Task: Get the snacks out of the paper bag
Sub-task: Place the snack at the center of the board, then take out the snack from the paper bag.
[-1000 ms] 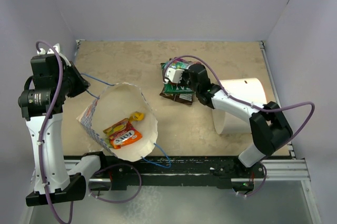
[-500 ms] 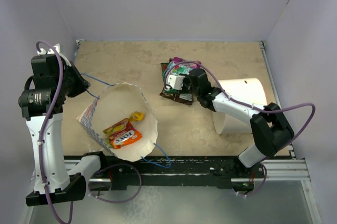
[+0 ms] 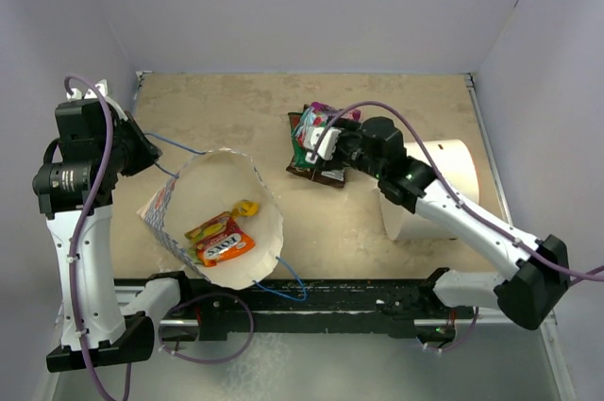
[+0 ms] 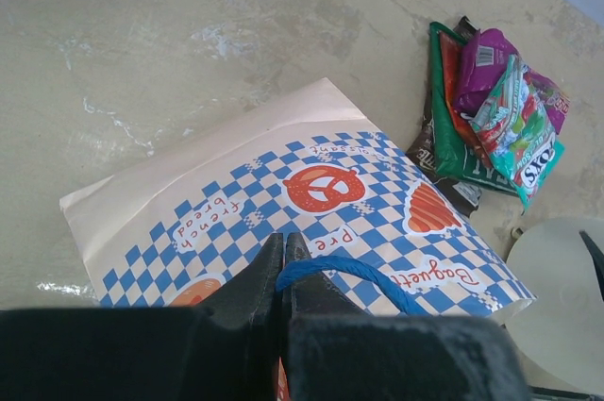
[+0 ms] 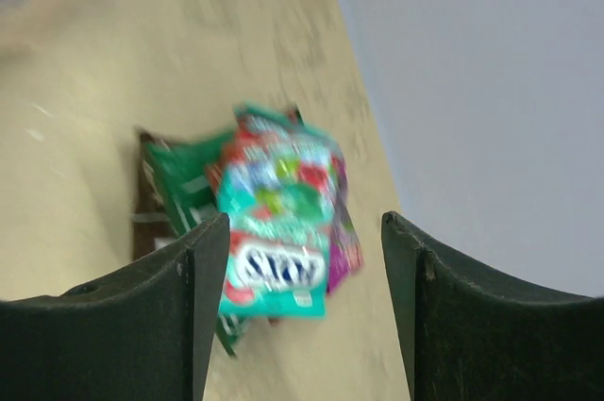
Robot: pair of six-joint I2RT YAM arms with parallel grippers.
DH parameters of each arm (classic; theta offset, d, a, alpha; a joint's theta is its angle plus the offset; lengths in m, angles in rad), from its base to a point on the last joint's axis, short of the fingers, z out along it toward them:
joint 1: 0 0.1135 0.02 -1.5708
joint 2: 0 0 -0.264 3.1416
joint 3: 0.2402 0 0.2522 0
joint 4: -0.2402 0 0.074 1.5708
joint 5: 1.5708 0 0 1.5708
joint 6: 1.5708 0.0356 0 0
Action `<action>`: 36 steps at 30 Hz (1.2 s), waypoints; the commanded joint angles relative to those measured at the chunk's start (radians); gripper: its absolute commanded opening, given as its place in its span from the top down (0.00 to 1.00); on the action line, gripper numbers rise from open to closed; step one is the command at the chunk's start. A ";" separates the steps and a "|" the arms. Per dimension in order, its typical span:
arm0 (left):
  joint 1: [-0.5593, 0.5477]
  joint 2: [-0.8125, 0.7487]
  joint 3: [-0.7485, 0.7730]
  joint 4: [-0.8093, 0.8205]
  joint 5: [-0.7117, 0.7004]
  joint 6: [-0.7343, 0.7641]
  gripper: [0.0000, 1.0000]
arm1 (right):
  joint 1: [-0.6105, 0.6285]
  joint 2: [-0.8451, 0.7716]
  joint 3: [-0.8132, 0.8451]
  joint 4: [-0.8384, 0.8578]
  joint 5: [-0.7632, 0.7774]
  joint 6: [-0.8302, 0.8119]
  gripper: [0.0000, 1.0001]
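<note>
The paper bag point(image 3: 201, 180) lies at the left with its mouth up, showing its white inside. In it lie an orange packet point(image 3: 225, 248), a red and green one point(image 3: 209, 227) and a yellow one point(image 3: 247, 206). My left gripper point(image 3: 143, 149) is shut on the bag's blue string handle point(image 4: 349, 272), above the checked bag point(image 4: 311, 165). A pile of snacks point(image 3: 314, 144) lies on the table at mid-right, a teal packet point(image 5: 278, 231) on top. My right gripper point(image 3: 332, 142) hangs open just above the pile, holding nothing. The left wrist view shows the same pile point(image 4: 491, 113).
A plain white cylinder point(image 3: 429, 189) lies on its side at the right, under the right arm, and shows in the left wrist view point(image 4: 557, 278). Blue string point(image 3: 283, 274) trails from the bag's near edge. Walls close the table on three sides.
My right gripper has opened and let the teal packet drop onto the pile, then drawn back to the right and up. The left arm and the bag have not moved.
</note>
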 commanded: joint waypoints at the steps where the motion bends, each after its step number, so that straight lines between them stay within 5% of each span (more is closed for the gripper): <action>1: -0.006 -0.008 -0.007 0.048 0.008 -0.003 1.00 | 0.147 -0.064 0.050 0.001 -0.205 0.069 0.32; 13: -0.005 -0.012 -0.008 0.015 0.041 -0.018 1.00 | 0.555 0.123 0.143 0.167 -0.308 0.130 0.32; 27: -0.006 -0.014 -0.006 -0.040 0.117 -0.033 1.00 | 0.657 0.442 0.239 0.005 -0.176 -0.135 0.31; 36: -0.006 -0.038 -0.022 -0.082 0.167 -0.040 1.00 | 0.676 0.592 0.293 0.038 -0.139 -0.165 0.29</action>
